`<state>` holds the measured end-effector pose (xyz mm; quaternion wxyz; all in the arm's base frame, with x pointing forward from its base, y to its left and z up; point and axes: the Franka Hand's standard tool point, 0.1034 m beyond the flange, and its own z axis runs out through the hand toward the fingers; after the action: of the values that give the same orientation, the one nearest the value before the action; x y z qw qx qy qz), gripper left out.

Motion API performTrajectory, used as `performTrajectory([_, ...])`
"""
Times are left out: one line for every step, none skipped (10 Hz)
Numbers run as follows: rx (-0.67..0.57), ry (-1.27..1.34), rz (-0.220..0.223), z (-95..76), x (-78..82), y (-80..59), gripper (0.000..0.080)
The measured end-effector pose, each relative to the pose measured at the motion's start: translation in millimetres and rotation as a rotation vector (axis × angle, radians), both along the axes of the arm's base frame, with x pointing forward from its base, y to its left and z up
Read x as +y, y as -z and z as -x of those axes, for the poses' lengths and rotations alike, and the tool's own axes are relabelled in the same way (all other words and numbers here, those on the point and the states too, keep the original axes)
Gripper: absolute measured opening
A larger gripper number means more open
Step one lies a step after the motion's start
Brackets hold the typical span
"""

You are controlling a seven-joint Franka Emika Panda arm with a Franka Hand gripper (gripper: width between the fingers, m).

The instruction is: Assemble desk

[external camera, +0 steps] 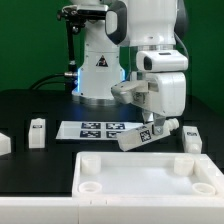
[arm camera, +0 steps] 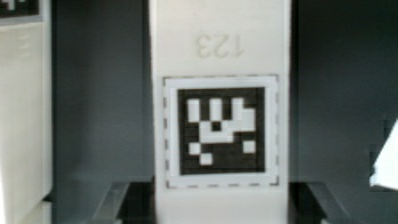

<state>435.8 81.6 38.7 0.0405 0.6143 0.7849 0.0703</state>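
Observation:
My gripper (external camera: 157, 124) is shut on a short square white desk leg (external camera: 135, 138) with a black-and-white tag. It holds the leg tilted in the air, just beyond the far edge of the desk top (external camera: 140, 178). The desk top is a large flat white slab lying at the front, with round sockets at its corners. In the wrist view the leg (arm camera: 219, 110) runs straight out between my two dark fingers (arm camera: 134, 203), and my gripper (arm camera: 221, 206) is closed on its near end. Its tag faces the camera.
The marker board (external camera: 95, 129) lies behind the desk top. One loose leg (external camera: 37, 131) lies at the exterior view's left and another (external camera: 192, 139) at its right. A white part (external camera: 4, 143) shows at the left edge. The robot base (external camera: 98, 70) stands at the back.

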Motion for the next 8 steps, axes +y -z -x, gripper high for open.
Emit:
performTrajectory([-0.004,-0.056,0.010,0.4,0.0,0.0,0.0284])
performTrajectory([-0.006,-0.097,0.017,1.0,-0.2,0.2,0.0284])
performTrajectory([-0.027,-0.216,0.028,3.1,3.5,0.4,0.0284])
performTrajectory([-0.061,-0.365,0.031,11.1,10.1,1.4,0.0284])
performTrajectory([-0.124,-0.548,0.031,17.6,12.7,-1.4,0.0284])
performTrajectory([-0.151,-0.645,0.024,25.6,10.8,2.2,0.0285])
performTrajectory([-0.135,-0.671,0.038,24.6,9.7,4.0,0.0285])
performTrajectory([-0.144,-0.719,0.044,23.2,11.5,2.5,0.0285])
